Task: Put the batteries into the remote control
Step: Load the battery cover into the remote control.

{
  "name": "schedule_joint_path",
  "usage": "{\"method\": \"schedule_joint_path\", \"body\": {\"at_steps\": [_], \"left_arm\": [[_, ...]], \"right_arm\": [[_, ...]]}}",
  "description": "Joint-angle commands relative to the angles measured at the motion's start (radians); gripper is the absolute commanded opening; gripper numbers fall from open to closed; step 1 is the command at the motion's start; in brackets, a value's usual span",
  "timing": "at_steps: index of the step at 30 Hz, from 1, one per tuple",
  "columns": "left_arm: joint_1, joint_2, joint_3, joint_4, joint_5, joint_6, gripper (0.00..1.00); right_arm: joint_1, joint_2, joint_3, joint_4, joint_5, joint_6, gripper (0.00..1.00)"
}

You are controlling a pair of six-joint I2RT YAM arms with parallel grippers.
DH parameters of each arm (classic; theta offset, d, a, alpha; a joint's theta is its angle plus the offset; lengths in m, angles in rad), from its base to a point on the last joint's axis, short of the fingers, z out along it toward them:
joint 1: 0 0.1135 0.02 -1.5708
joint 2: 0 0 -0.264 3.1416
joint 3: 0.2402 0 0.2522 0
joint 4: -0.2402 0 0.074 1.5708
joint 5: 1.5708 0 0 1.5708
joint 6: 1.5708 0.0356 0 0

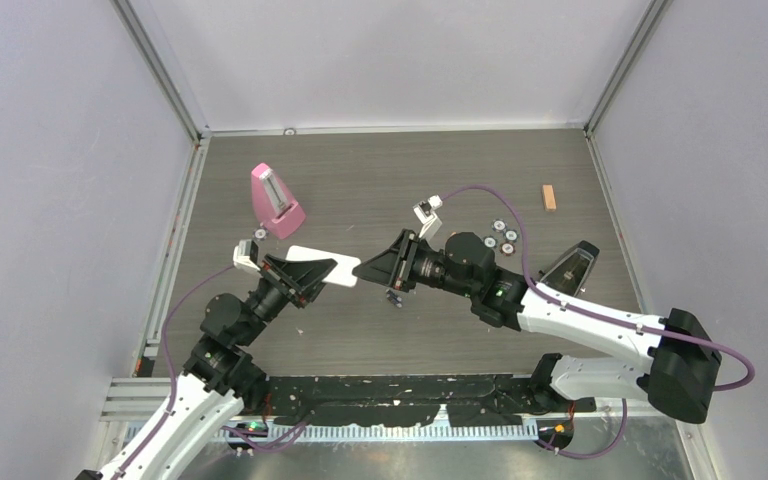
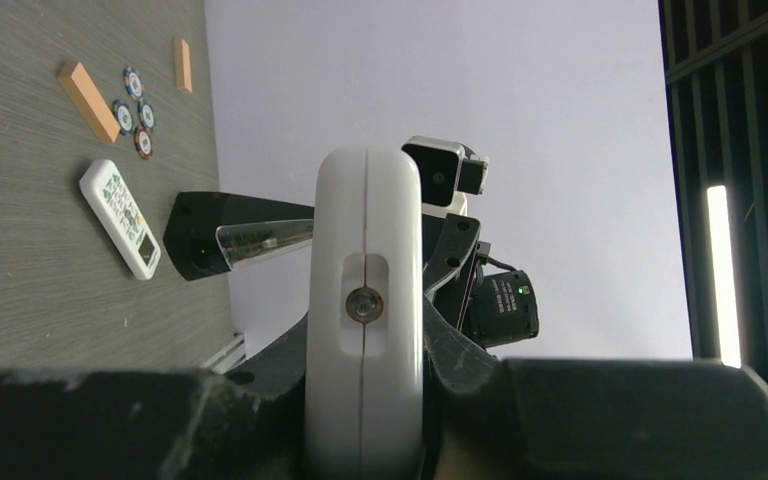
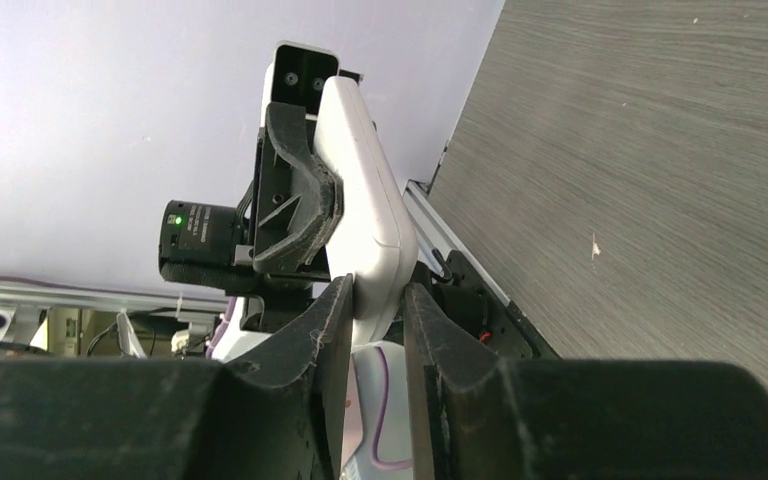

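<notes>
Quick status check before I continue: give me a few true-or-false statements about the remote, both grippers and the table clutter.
1. The left gripper is clamped on the remote control. True.
2. The remote control lies flat on the table. False: it is held up in the air, off the surface.
3. The right gripper has its fingers on either side of the remote control's free end. True.
4. The pink metronome stands at the table's right edge. False: it stands left of centre, just beyond the left gripper.
</notes>
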Motion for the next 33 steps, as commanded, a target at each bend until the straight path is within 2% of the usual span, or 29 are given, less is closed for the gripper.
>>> {"method": "schedule_joint_path", "body": {"at_steps": [1,9,16,18,22,26,30,33], "left_arm": [[-0.026,0.039,0.071,0.198,0.191,0.006,0.00],[-0.031,0.119,0.137,0.203,0.338,0.086,0.00],[-0.034,0.096,0.143,0.151,0.278,0.133,0.00],[-0.034,0.077,0.163,0.073,0.244,0.185,0.00],[-0.034,0.041,0.196,-0.079,0.176,0.276,0.00],[-0.034,0.019,0.190,-0.109,0.160,0.308,0.00],[-0.034,0.008,0.181,-0.110,0.175,0.339,0.00],[-0.034,0.002,0.195,-0.117,0.202,0.391,0.00]], "right_arm": [[0.036,0.081,0.052,-0.018,-0.032,-0.009,0.22],[0.043,0.122,0.097,-0.062,-0.018,-0.001,0.21],[0.044,0.098,0.087,-0.098,0.006,0.009,0.23],[0.044,0.067,0.073,-0.106,0.014,0.004,0.29],[0.044,-0.030,0.034,-0.134,0.048,-0.032,0.53],[0.042,-0.137,-0.001,-0.164,0.058,-0.090,0.71],[0.041,-0.232,-0.002,-0.190,0.027,-0.161,0.82],[0.038,-0.294,0.003,-0.208,-0.008,-0.214,0.85]]}}
